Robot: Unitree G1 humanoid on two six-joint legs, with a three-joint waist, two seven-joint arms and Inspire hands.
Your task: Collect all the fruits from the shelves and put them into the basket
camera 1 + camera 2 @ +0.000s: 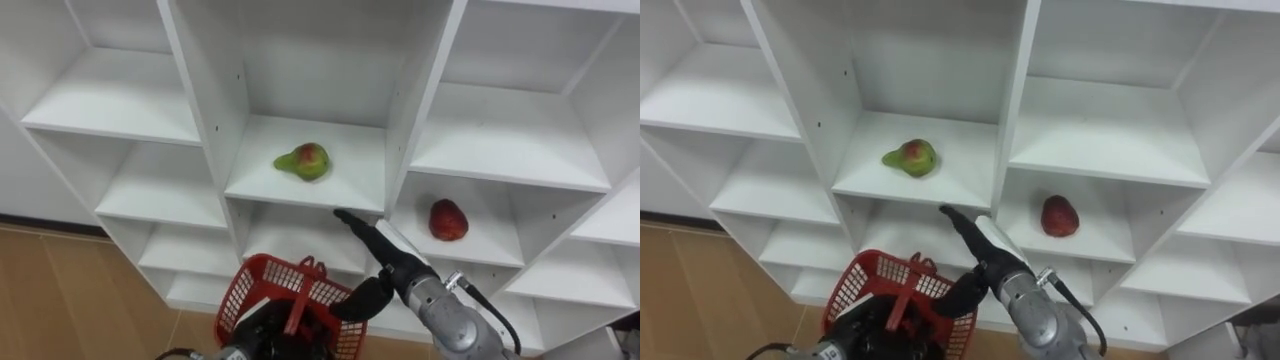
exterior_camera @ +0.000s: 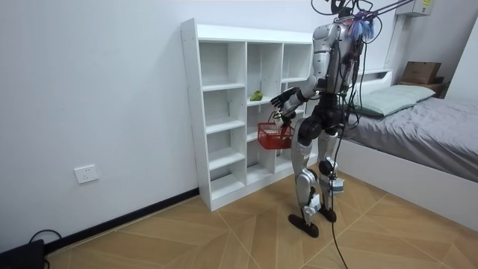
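Left of centre on a middle shelf of the white closet [image 1: 200, 60], a green-and-red pear [image 1: 305, 160] is seen; a red rounded fruit [image 1: 448, 220] is seen in the compartment lower right. The right hand [image 1: 390, 258] is held below the pear, fingers straight. A red plastic basket [image 1: 270, 290] is gripped by its handle in the left hand [image 1: 258, 335].

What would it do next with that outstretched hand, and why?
Probably lift the open right hand up and forward to the pear: its fingers point at the shelf edge just below that fruit, nothing is in it, and the red basket hangs ready from the left hand.
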